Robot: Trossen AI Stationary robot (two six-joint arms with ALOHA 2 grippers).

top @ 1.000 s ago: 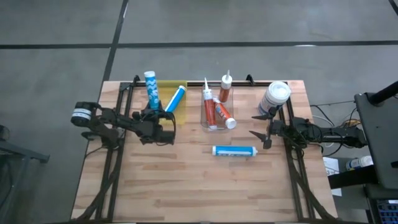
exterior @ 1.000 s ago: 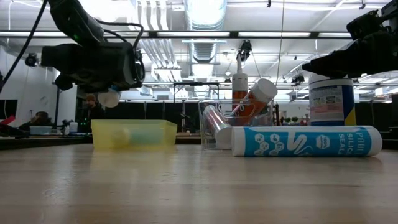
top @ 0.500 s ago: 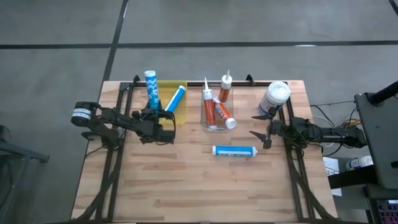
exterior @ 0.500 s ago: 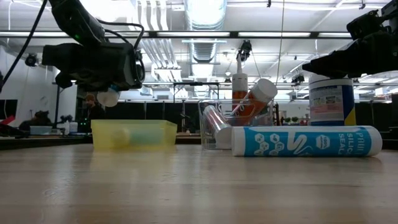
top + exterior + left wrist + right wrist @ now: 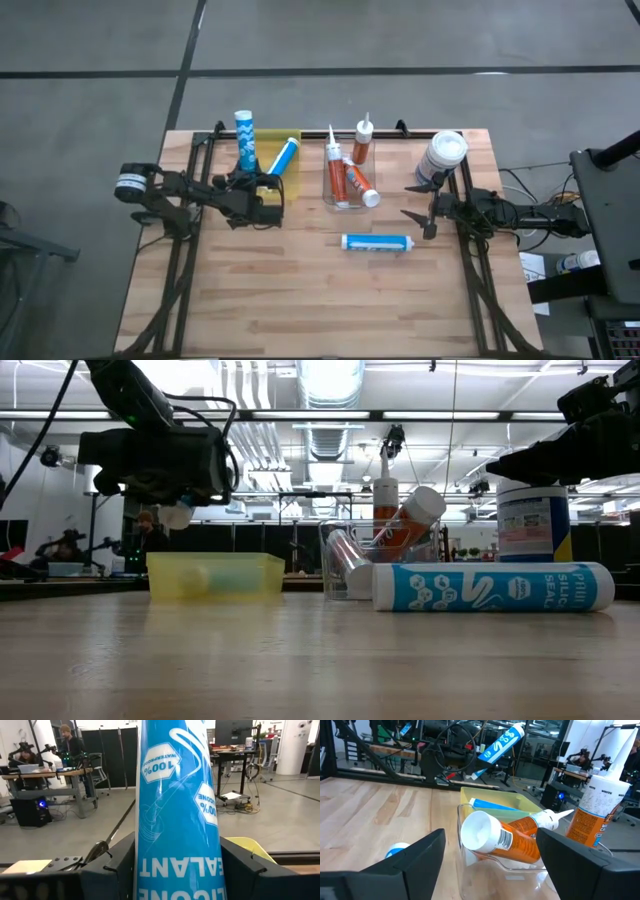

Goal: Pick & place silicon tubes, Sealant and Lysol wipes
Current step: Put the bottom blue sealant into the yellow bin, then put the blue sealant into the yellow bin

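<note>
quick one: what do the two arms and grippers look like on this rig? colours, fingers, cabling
Both arms are dark, near-black. The left arm carries a white-and-black banded cylindrical joint at its outer end. The left gripper is a blocky black housing. The right gripper has two slim, pointed black fingers. Dark cables trail off behind the right arm. In the wrist views the fingers look like flat matte-black slabs.

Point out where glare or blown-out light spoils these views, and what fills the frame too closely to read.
Low view: bright ceiling lights wash out the top, leaving the left gripper a dark silhouette. Left wrist view: the blue silicone sealant tube fills the centre, with a glossy streak. High view: even light, no glare on the wooden table.
</note>
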